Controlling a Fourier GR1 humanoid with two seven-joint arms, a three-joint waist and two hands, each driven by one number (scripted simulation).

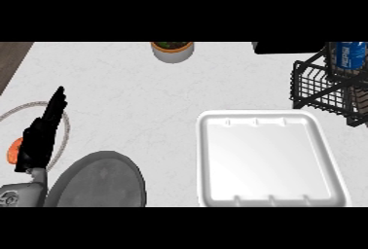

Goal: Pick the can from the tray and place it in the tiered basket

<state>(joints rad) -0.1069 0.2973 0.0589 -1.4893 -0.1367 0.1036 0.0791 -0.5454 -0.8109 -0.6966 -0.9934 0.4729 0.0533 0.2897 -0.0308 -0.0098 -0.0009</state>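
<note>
The can (350,54) stands upright inside the tiered basket (316,92), upper right of the frame. The tray (267,160), lower right, holds nothing, so placement appears complete. The left hand (42,136) rests open at the frame's left over the desk (144,97), fingers straight, holding nothing. The right hand is out of view.

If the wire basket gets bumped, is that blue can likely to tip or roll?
It would probably tip rather than roll: the can stands upright in the basket and looks tall for its base. The wire walls around it would likely catch it. Its smooth sides may slide against the wires.
</note>
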